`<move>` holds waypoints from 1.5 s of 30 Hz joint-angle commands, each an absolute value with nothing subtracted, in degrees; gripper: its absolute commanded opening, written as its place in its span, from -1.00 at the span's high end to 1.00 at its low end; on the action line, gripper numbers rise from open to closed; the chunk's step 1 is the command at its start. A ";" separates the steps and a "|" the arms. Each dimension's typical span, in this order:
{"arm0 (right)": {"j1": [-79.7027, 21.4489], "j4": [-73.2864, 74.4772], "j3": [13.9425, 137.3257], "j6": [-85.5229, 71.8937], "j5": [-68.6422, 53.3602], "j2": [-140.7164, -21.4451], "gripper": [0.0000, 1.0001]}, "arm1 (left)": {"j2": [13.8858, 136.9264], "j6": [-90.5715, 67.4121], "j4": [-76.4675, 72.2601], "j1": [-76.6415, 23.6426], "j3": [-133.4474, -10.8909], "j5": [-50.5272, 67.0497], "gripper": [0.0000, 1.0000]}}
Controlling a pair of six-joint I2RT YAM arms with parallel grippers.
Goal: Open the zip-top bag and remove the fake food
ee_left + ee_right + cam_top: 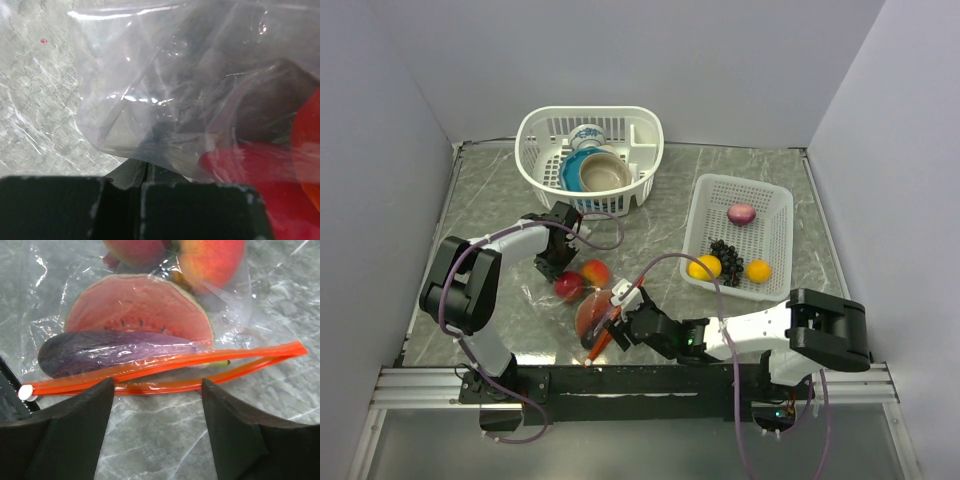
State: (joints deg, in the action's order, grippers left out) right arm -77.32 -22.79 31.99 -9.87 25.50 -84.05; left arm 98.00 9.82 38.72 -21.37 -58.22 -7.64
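Directly ahead of the wide-open, empty right tool [156, 397], the zip strip [200, 361] of the zip-top bag [235, 322] is seen, with eggplant [100, 351] and watermelon slice [140, 302] behind it. Bag plastic is pinched in the closed left tool [145, 174].

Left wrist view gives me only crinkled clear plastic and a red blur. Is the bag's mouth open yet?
Observer: Partly. On the clear crinkly zip-top bag, the two tracks of the red-orange zip strip gape apart toward one end.
Operator: Where's the right gripper?
Observer: The right gripper is open, its fingers spread just short of that strip.
Operator: Any food out?
Observer: A purple onion, dark grapes and two yellow-orange fruits lie in the white slotted plastic tray.
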 commanded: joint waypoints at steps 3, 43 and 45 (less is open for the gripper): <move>-77.17 -29.70 34.27 -5.72 23.73 -87.27 -0.85 | 99.76 10.20 35.59 -21.36 -58.80 -6.68 0.98; -70.31 -17.94 38.06 -13.53 -0.97 -88.78 1.00 | 98.44 11.78 35.51 -21.27 -58.54 -10.10 0.98; -70.66 -16.35 37.62 -14.15 -1.06 -87.28 1.00 | 98.70 11.69 35.25 -21.18 -58.54 -10.81 0.99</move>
State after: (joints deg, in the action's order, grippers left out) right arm -70.04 -19.11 37.78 -11.44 -0.84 -92.55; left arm 98.17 11.31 37.80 -21.34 -58.61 -8.69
